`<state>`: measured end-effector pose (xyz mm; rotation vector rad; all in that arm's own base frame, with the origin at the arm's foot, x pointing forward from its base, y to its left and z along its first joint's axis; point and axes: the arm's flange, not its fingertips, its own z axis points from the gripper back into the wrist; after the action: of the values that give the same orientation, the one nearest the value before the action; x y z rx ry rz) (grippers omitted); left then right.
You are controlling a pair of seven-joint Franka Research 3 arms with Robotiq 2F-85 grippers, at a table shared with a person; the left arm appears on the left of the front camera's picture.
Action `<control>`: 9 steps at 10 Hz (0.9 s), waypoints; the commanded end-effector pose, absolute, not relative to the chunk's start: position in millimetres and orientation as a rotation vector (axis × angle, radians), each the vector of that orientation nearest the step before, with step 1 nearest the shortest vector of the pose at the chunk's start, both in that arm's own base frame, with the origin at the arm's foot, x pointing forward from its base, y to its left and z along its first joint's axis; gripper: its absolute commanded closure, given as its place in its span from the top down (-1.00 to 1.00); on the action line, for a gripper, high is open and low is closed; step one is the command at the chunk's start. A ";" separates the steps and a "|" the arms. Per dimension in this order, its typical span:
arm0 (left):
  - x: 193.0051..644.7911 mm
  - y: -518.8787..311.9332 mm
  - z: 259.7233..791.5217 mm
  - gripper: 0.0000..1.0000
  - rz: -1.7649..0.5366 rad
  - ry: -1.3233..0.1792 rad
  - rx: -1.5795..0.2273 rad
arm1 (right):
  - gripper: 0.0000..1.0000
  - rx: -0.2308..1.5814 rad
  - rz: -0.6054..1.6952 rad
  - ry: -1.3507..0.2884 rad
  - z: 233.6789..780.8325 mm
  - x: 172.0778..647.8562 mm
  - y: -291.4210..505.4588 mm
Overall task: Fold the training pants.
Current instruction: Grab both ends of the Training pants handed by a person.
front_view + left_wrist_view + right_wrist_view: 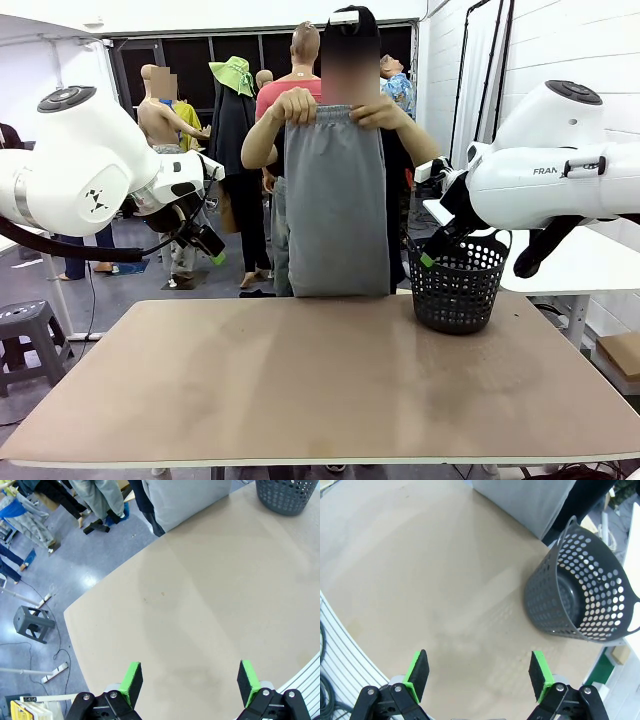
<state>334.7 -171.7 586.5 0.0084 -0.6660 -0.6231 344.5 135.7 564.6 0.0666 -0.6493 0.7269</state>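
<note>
From across the table (320, 390), the person stands at the far edge and holds the pants (335, 210) up by the waistband. One hand (293, 106) and the other hand (377, 112) each clench a top corner. The grey cloth hangs straight down in front of the person, its hem just above the far edge. A basket (460, 285) sits on the table to the robot's right. The left gripper (212, 250) and right gripper (432, 252) hang raised at either side, holding nothing.

Through the left wrist camera, the jaws stand wide apart over bare tabletop, with the pants (185, 502) well beyond them.

Through the right wrist camera, those jaws gape too, with the basket (580, 595) near and the pants (525, 497) past it.

I'd say folding hasn't begun; this looks like the presenting step. Next the pants need laying flat on the table, so the grippers can take the edges.
</note>
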 end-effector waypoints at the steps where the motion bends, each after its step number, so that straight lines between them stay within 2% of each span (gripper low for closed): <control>1: 334.2 -172.3 587.0 1.00 -0.625 -0.667 0.007 | 1.00 0.066 0.727 -0.655 565.0 344.9 135.8; 9: 334.2 -172.3 587.0 1.00 -0.625 -0.667 0.007 | 1.00 0.066 0.727 -0.655 565.0 344.9 135.8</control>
<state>334.7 -171.7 586.5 0.0084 -0.6660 -0.6231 344.5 135.7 564.6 0.0666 -0.6494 0.7269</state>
